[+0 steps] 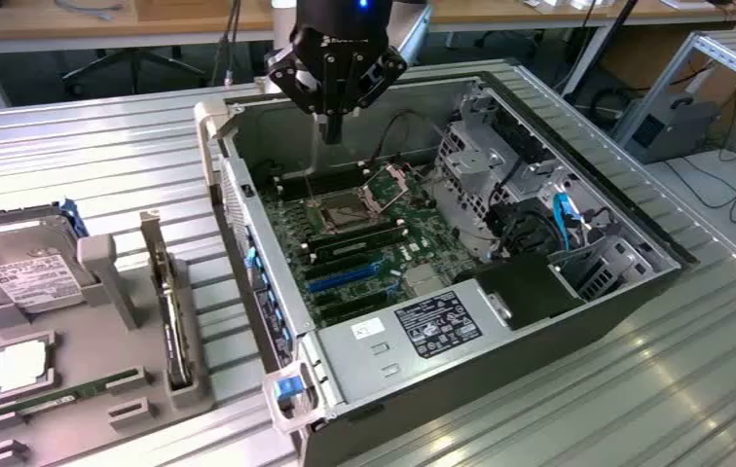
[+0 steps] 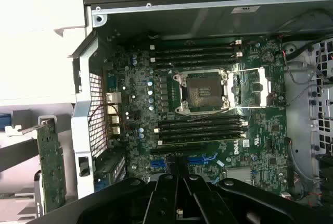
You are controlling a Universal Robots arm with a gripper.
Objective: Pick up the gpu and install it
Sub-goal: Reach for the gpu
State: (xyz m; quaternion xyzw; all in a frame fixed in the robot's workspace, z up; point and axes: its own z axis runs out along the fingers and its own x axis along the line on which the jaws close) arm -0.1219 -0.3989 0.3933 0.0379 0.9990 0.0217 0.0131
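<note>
gpu (image 1: 168, 302), a thin dark card, stands on edge in grey holder (image 1: 83, 375).

Even room light, computer case (image 1: 537, 375) interior dim, white glare outside

Black angular claw (image 1: 332, 132), blue-lit wrist (image 1: 357, 8)

The exterior camera sits high and well back, looking down at a slant over the whole open case (image 1: 382, 379) and the tray (image 1: 83, 384) at the exterior view's left. The wrist camera sits behind the gripper (image 2: 178, 174), close above the case, and faces straight down into it. Both views share the motherboard (image 1: 410, 233), its CPU socket (image 1: 342, 211) and the gpu (image 1: 169, 306) standing in the tray.
</note>
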